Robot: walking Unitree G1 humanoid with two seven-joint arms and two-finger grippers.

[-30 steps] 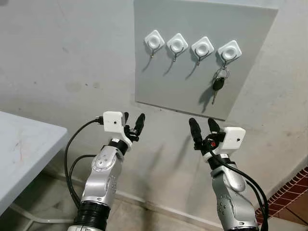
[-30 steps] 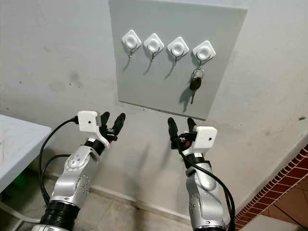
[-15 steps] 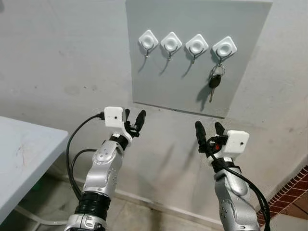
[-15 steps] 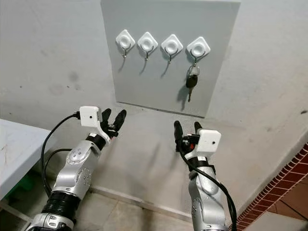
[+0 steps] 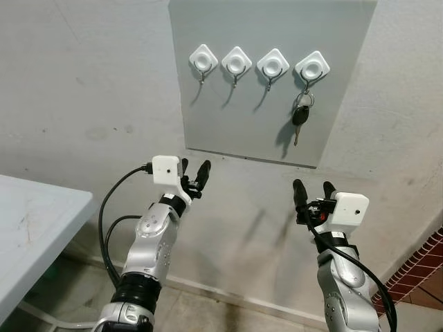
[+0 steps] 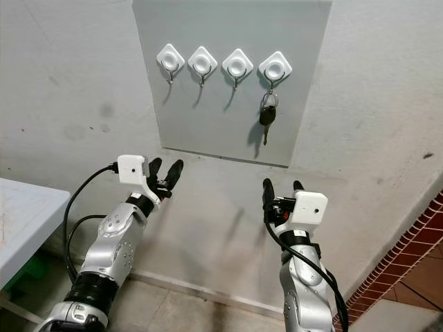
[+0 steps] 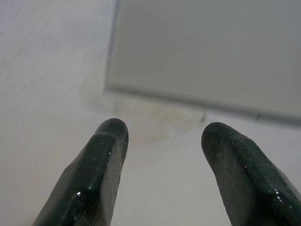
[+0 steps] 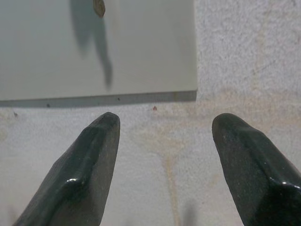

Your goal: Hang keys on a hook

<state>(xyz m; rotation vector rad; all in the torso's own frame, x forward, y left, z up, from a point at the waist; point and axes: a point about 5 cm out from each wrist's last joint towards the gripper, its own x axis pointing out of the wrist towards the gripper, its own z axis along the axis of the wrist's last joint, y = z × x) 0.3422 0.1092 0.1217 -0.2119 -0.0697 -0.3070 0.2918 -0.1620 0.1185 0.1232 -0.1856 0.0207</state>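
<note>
Grey wall board (image 5: pixel 256 111) fixed to the plastered wall (image 5: pixel 90 83), carrying a row of four white hooks; the first three, counted from the robot's left, hang bare. From the fourth hook (image 5: pixel 311 67), the one farthest to the robot's right, hang the keys (image 5: pixel 300 114): a ring at the hook, a black-headed key below it, its long axis vertical with the blade pointing down, lying close against the board. Both arms are raised below the board's lower edge, well apart from the keys. The right hand (image 5: pixel 311 193) stands almost directly beneath the keys and is the nearer of the two; its fingers are spread and hold nothing. The left hand (image 5: pixel 194 173) is below the board's left part, likewise released and empty. Judged from this arrangement, the hanging appears complete. A pale worktop (image 5: pixel 34 228) stands at the robot's left.
</note>
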